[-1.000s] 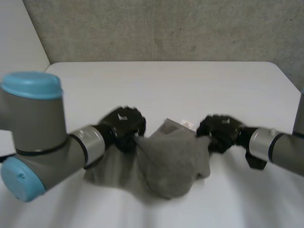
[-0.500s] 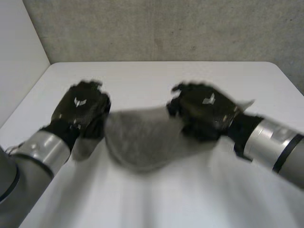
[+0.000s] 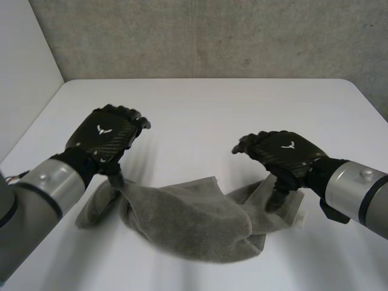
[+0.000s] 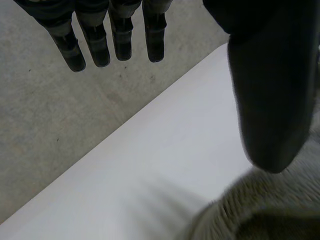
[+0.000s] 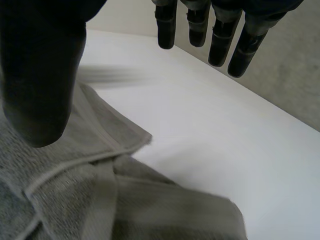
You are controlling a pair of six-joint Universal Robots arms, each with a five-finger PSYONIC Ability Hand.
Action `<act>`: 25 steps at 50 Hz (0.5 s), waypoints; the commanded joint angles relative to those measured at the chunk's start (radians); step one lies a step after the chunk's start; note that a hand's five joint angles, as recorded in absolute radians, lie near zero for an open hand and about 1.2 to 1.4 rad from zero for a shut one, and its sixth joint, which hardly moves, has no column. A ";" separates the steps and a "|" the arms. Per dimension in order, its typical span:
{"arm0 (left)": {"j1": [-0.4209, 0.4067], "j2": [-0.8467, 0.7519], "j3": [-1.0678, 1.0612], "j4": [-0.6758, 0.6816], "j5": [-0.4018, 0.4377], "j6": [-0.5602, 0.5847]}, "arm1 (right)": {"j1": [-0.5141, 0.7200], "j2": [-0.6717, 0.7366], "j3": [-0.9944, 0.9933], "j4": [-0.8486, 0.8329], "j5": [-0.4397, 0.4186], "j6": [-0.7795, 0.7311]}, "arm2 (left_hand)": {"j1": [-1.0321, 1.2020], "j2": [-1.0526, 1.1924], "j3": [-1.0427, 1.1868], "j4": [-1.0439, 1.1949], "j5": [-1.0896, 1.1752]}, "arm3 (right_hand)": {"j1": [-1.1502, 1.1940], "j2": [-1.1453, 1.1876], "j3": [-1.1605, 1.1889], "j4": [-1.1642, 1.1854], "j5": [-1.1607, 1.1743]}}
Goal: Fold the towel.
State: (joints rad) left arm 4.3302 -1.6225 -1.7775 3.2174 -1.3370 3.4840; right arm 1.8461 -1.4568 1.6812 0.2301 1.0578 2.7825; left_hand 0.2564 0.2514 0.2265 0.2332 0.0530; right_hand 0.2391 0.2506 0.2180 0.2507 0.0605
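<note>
Both towel (image 3: 194, 224) ends lie partly under left hand (image 3: 104, 138) and right hand (image 3: 282, 154).

Robot test bench in a lab-like room

Two machine arms with grey joints, the left arm (image 3: 42, 188) and the right arm (image 3: 357, 191), reach over a plain white table (image 3: 242, 103) with rounded corners. A rough grey concrete wall (image 3: 212, 36) stands right behind the table, and a smooth white panel (image 3: 24, 73) closes the side by the left arm. Hard, plain surfaces like these suit a lab or workshop.
</note>
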 commanded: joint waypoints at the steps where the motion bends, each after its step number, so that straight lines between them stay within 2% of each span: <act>1: -0.084 -0.157 0.132 -0.040 0.001 0.003 | -0.074 0.009 0.083 -0.009 -0.004 -0.017 | -0.043 -0.038 -0.052 -0.059 -0.014 | -0.065 -0.076 -0.044 -0.076 -0.060; 6: -0.171 -0.318 0.249 -0.137 0.018 0.009 | -0.125 0.010 0.136 -0.015 -0.018 -0.018 | -0.052 -0.047 -0.052 -0.059 -0.023 | -0.065 -0.076 -0.044 -0.076 -0.060; 9: -0.191 -0.344 0.274 -0.149 0.033 0.009 | -0.145 0.012 0.162 -0.038 -0.025 -0.035 | -0.052 -0.047 -0.052 -0.059 -0.023 | -0.065 -0.076 -0.044 -0.076 -0.060; 11: -0.228 -0.382 0.314 -0.163 0.083 0.010 | -0.151 0.013 0.175 -0.052 -0.027 -0.046 | -0.052 -0.047 -0.052 -0.059 -0.023 | -0.065 -0.076 -0.044 -0.076 -0.060; 19: -0.265 -0.462 0.363 -0.208 0.177 0.013 | -0.168 0.079 0.207 -0.066 -0.062 -0.060 | -0.040 -0.035 -0.052 -0.059 -0.011 | -0.065 -0.076 -0.044 -0.076 -0.060; 23: -0.284 -0.482 0.383 -0.240 0.182 0.017 | -0.168 0.110 0.209 -0.061 -0.082 -0.057 | -0.037 -0.032 -0.052 -0.059 -0.008 | -0.034 -0.045 -0.044 -0.076 -0.030; 25: -0.288 -0.494 0.392 -0.272 0.182 0.046 | -0.165 0.130 0.212 -0.060 -0.090 -0.052 | -0.034 -0.029 -0.052 -0.059 -0.005 | 0.060 0.048 -0.044 -0.076 0.064</act>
State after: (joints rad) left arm 4.0614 -2.0879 -1.4091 3.0042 -1.1645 3.4984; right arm 1.6760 -1.3812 1.8903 0.1639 0.9969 2.7230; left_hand 0.2564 0.2514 0.2265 0.2332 0.0531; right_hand 0.2368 0.2506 0.2180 0.2507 0.0613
